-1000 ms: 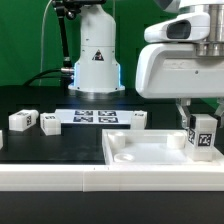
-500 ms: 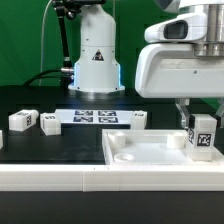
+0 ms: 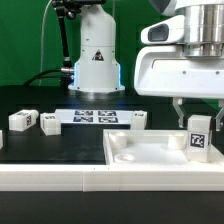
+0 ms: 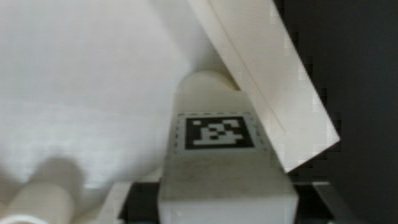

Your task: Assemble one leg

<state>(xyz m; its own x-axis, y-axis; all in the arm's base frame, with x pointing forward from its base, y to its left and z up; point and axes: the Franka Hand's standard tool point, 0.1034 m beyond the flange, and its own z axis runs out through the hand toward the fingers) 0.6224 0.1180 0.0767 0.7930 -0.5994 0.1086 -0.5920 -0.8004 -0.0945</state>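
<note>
My gripper [image 3: 198, 118] is shut on a leg [image 3: 199, 137], a small white post with a black-and-white marker tag, held upright over the right end of the large white tray-like piece [image 3: 150, 150]. In the wrist view the leg [image 4: 222, 150] fills the space between my dark fingers [image 4: 139, 205], its far end against the tray's raised rim [image 4: 267, 70]. Three more legs lie on the black table: two at the exterior view's left [image 3: 22, 120] [image 3: 49, 123] and one near the middle [image 3: 137, 119].
The marker board [image 3: 92, 117] lies flat behind the tray. My own arm's white base [image 3: 96, 60] stands at the back. A white rail runs across the foreground.
My gripper has turned in place with the leg, keeping it over the tray's right corner.
</note>
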